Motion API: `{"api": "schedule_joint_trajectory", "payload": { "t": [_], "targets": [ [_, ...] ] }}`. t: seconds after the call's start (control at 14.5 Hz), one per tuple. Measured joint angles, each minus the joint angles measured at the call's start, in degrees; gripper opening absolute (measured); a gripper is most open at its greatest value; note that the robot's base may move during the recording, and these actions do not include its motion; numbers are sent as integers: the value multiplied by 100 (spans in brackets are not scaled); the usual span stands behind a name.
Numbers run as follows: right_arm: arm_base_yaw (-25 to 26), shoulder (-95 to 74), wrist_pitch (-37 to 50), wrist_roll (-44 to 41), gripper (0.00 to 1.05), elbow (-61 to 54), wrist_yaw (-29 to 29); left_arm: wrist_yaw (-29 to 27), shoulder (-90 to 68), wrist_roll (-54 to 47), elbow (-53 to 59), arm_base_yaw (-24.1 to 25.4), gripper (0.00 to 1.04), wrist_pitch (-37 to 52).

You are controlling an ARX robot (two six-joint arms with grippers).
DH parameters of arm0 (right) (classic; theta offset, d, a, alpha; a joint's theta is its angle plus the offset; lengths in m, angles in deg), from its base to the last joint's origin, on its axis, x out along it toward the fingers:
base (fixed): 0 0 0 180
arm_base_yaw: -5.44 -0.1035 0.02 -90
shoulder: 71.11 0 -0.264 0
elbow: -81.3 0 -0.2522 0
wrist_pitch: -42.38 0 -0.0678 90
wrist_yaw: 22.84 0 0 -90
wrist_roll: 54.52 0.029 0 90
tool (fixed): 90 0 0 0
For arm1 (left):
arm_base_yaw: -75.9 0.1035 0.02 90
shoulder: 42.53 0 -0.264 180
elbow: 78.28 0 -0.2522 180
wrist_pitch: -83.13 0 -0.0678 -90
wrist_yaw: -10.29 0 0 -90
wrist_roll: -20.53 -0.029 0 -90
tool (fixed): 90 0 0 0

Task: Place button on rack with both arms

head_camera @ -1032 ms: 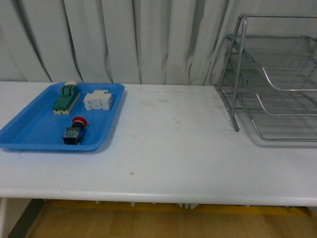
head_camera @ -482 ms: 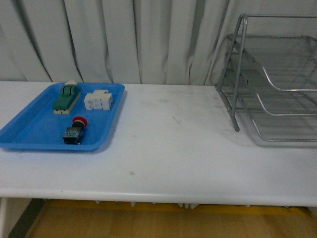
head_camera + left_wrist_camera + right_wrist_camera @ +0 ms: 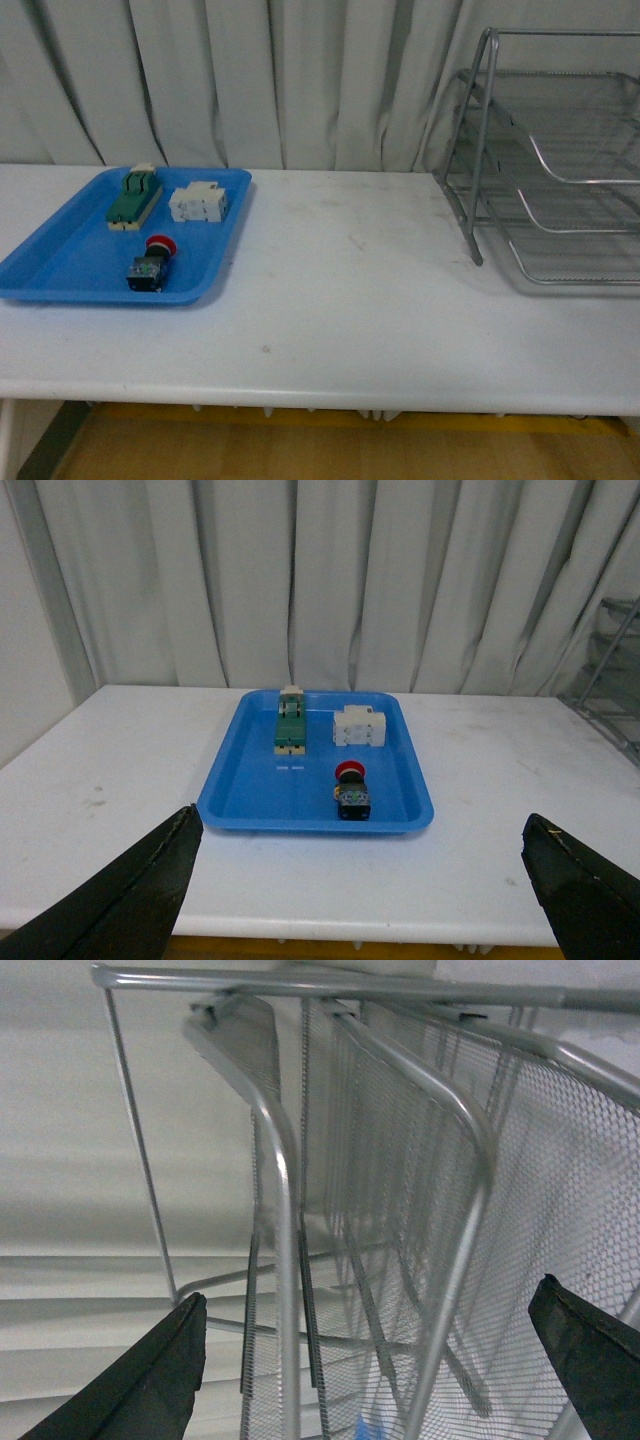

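The button (image 3: 152, 262), red cap on a black body, lies on its side in the blue tray (image 3: 60, 265) on the table's left. It also shows in the left wrist view (image 3: 350, 792). The silver wire rack (image 3: 560, 160) stands at the table's right. Neither arm shows in the front view. My left gripper (image 3: 365, 895) is open and empty, back from the tray near the table's front edge. My right gripper (image 3: 370, 1380) is open and empty, facing the rack's mesh (image 3: 420, 1210) close up.
In the tray behind the button lie a green-and-cream switch block (image 3: 135, 198) and a white circuit breaker (image 3: 198, 203). White curtains hang behind the table. The table's front edge (image 3: 320, 395) runs across the lower front view.
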Motion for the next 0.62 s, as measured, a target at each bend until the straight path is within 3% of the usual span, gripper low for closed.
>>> {"api": "schedule_joint_trajectory", "payload": {
  "t": [0.62],
  "targets": [
    [-428, -511, -59, -55, 98, 358, -42, 0, 0, 2, 0, 0, 98, 0]
  ]
}}
